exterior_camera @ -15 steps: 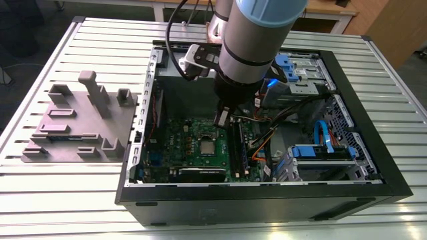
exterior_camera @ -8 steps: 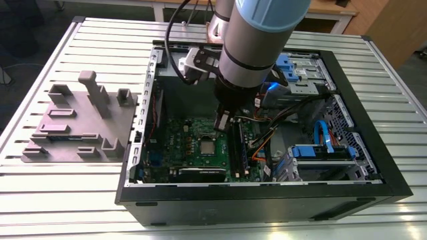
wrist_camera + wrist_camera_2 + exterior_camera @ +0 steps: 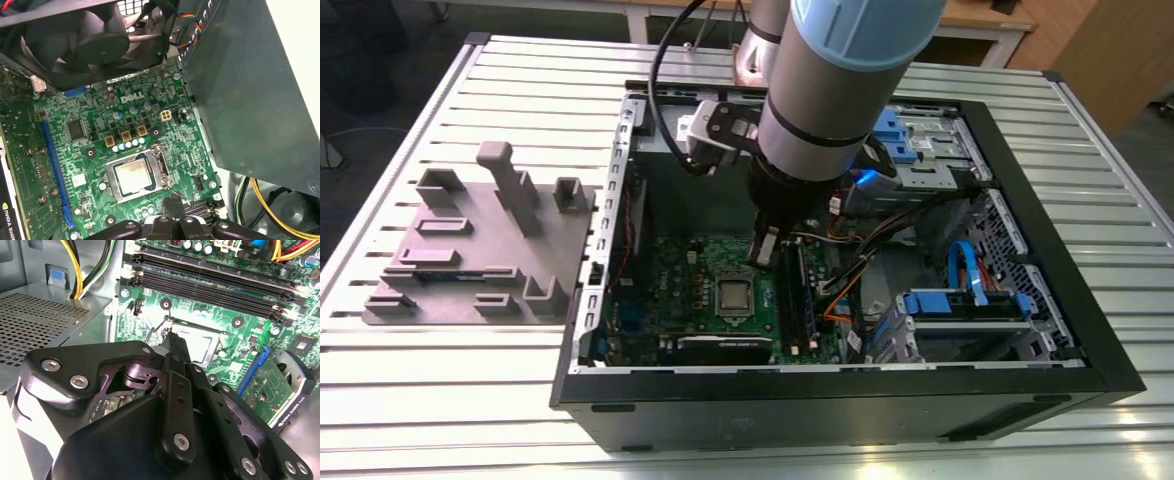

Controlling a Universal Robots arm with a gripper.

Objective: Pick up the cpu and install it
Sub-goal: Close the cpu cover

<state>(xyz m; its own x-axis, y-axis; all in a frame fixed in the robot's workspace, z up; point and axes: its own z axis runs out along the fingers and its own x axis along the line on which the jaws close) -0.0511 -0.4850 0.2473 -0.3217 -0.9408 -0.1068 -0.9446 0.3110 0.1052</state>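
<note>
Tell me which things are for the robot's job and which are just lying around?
For the job: cpu, sitting on the green motherboard; claw, just beside it.
Just lying around: black fan; grey holder block; memory slots.

Robotics lab: slatted aluminium bench [image 3: 454,400], open computer case [image 3: 854,405] (wooden desk [image 3: 961,20] behind).

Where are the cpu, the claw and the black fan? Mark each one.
cpu [image 3: 134,177]: first wrist view, middle of its silvery metal top.
claw [image 3: 172,202]: first wrist view, its tip.
black fan [image 3: 97,30]: first wrist view, its hub.
</note>
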